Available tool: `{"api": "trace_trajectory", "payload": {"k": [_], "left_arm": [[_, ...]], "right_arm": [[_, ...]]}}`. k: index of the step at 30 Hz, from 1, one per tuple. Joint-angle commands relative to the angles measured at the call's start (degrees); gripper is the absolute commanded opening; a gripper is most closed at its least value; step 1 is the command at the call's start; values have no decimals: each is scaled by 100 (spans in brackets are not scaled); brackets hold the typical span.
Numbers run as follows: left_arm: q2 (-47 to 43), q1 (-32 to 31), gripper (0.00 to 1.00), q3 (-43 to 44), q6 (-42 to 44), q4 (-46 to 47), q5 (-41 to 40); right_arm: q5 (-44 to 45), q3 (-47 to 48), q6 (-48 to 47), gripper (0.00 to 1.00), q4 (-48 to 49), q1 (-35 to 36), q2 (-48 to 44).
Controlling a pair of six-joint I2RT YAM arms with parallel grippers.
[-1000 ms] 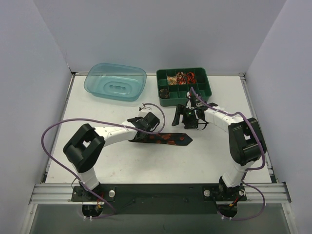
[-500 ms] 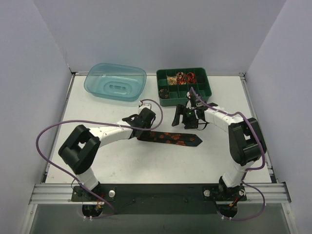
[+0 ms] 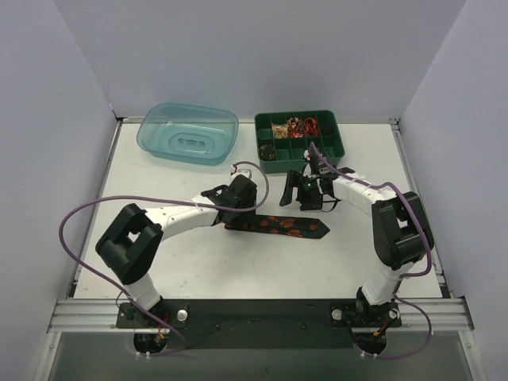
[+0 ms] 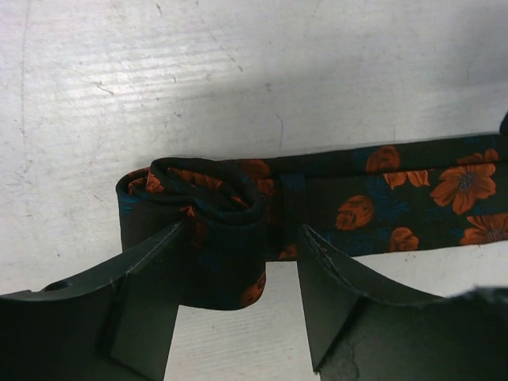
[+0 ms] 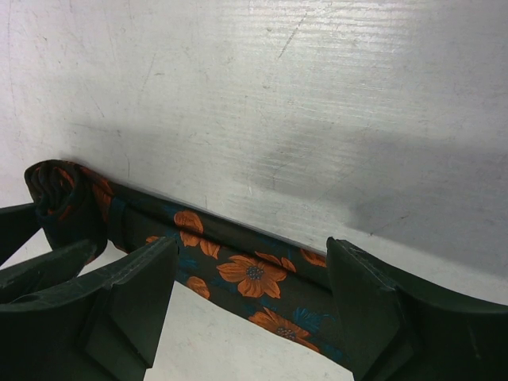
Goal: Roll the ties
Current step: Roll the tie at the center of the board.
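Observation:
One tie [image 3: 278, 226], black with orange flowers, lies flat across the middle of the table with its pointed end to the right. Its left end is wound into a small roll [image 4: 198, 198]. My left gripper [image 3: 235, 213] is open over that roll. In the left wrist view the roll sits between the fingertips of the left gripper [image 4: 242, 238], against the left finger [image 4: 151, 278] and apart from the right finger. My right gripper [image 3: 305, 205] is open just behind the tie's flat part. In the right wrist view the flat tie [image 5: 254, 274] runs between the open jaws of the right gripper [image 5: 252, 250], with the roll [image 5: 67, 202] at far left.
A teal plastic tub [image 3: 189, 133] stands at the back left. A green compartment tray [image 3: 329, 147] with small items stands at the back, right behind my right gripper. Purple cables [image 3: 79, 214] loop beside both arms. Walls close in the left, right and back.
My left gripper has shifted slightly back and to the left, and the tie to the right, over the last second, most of it in the first half. My right arm has barely moved.

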Motion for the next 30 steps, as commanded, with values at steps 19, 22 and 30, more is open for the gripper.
{"api": "trace_trajectory", "payload": {"k": [19,22,30], "left_arm": [[-441,-9,73,-127,-275,22,567],[-511,52,73,-13,-240,-22,585],[-775,500,75,-153,-257,224,1024]], "right_arm": [[-112,314,-88,76,-361,158,-49],[-103,393,-115,76,-414,238,-111],[-103,561,-159,76,-476,589,-234]]}}
